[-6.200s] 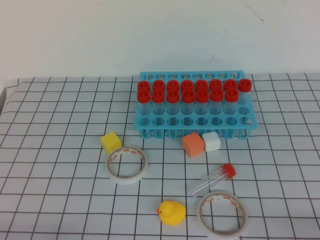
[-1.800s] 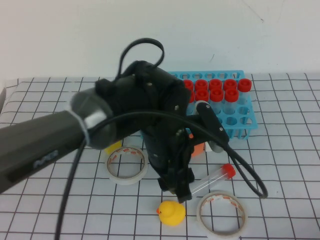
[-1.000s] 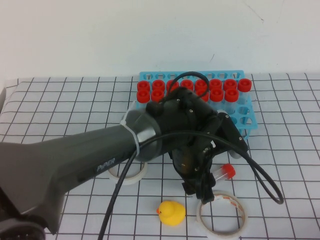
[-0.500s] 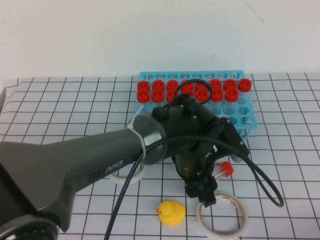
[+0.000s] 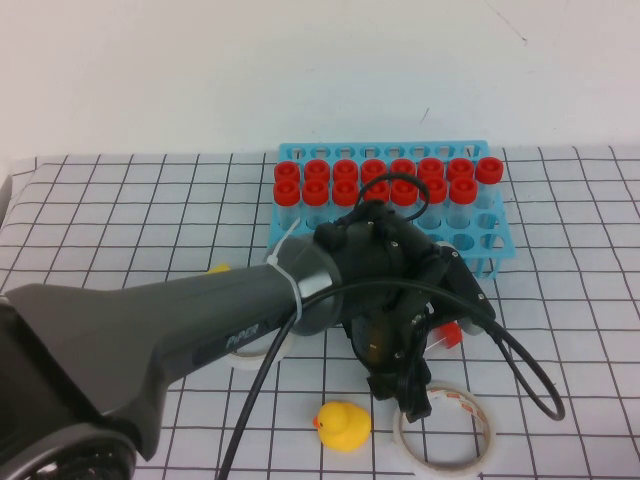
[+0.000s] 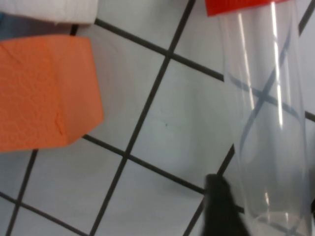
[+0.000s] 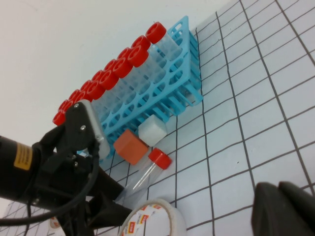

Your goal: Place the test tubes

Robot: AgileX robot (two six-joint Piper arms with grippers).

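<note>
A clear test tube point(image 6: 266, 123) with a red cap point(image 5: 450, 333) lies flat on the checked cloth in front of the blue rack point(image 5: 490, 255). The rack holds several red-capped tubes in its two middle rows. My left gripper point(image 5: 412, 385) is down over the lying tube, open, with one dark finger point(image 6: 219, 206) close beside the glass and the other at the far side. In the right wrist view the same tube point(image 7: 147, 172) and the rack point(image 7: 172, 83) show, with my right gripper point(image 7: 283, 209) shut and empty, off to the right above bare cloth.
An orange cube point(image 6: 44, 93) and a white cube point(image 7: 152, 132) sit between the rack and the tube. A yellow duck point(image 5: 343, 426) and a tape ring point(image 5: 447, 432) lie just in front of the left gripper. A second tape ring point(image 5: 255, 350) is mostly hidden under the left arm.
The left arm has sunk a little lower over the lying tube and its fingers have drawn in slightly. The tube still lies on the cloth. The right gripper has not moved.
</note>
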